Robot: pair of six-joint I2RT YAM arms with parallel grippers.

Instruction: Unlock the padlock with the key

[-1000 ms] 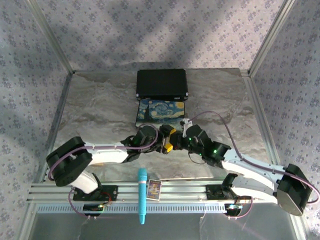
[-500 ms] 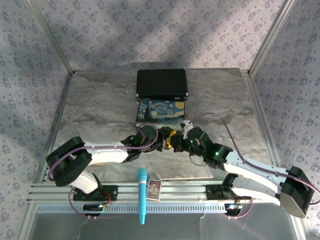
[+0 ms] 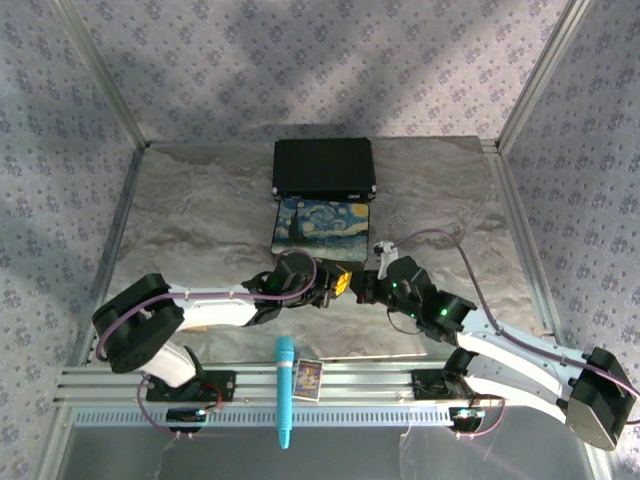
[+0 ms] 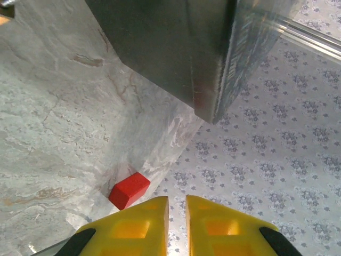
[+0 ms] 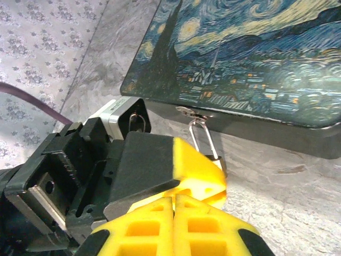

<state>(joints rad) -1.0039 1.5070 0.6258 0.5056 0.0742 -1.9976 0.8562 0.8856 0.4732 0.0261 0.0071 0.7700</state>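
The padlock's silver shackle (image 5: 205,140) hangs from the hasp of the painted box (image 5: 256,58). Its brass body is hidden behind a yellow finger (image 5: 205,166) of my left gripper. In the left wrist view my left gripper (image 4: 177,201) has its jaws drawn in to a thin slit with nothing showing between them, just below the box's dark side. My right gripper (image 5: 174,198) is shut, tips pressed together, close by the left fingers. The key is hidden. From above, both grippers meet in front of the box (image 3: 320,225): left (image 3: 343,282), right (image 3: 362,290).
A small red block (image 4: 129,190) lies on the marbled table near the left fingers. A black case (image 3: 323,167) stands behind the painted box. A teal tool (image 3: 285,390) and a small card (image 3: 308,378) rest on the rail at the near edge.
My left jaws have closed from wide apart to a thin slit. The right arm has shifted a little to the right, its gripper staying shut.
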